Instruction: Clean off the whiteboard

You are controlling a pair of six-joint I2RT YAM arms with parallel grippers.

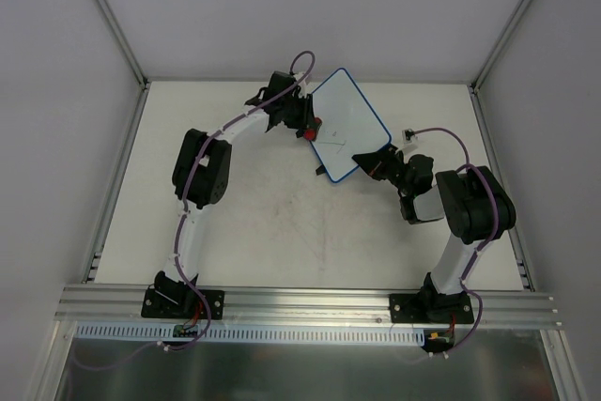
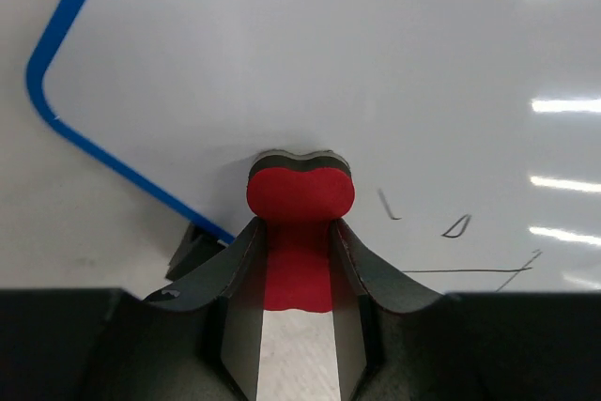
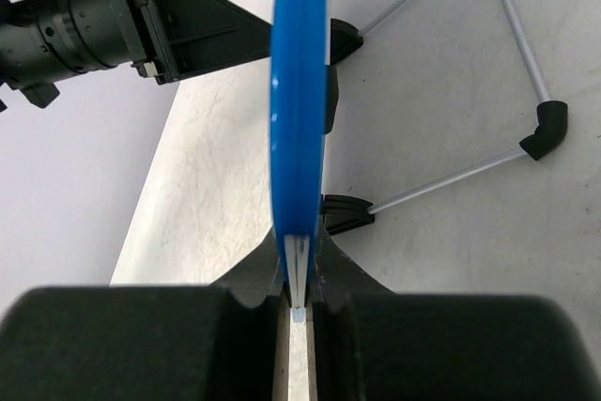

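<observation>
The whiteboard [image 1: 349,121], white with a thin blue rim, is held tilted off the table at the back centre. My right gripper [image 1: 374,162] is shut on its front-right edge; in the right wrist view the blue rim [image 3: 299,91] runs edge-on into that gripper [image 3: 300,255]. My left gripper [image 1: 302,123] is shut on the red eraser [image 1: 311,131]. The left wrist view shows the eraser [image 2: 300,196] between the fingers [image 2: 235,260], its dark felt tip against the whiteboard [image 2: 329,53] close to the blue rim [image 2: 56,110]. Thin dark scribbles [image 2: 455,227] lie just right of the eraser.
A black foot [image 2: 192,249] sticks out under the board's rim, and two more black feet [image 3: 346,211] show in the right wrist view. Thin metal rods with a black corner joint [image 3: 549,129] lie beyond the board. A small connector [image 1: 410,135] sits at the right. White walls enclose the table [image 1: 282,223].
</observation>
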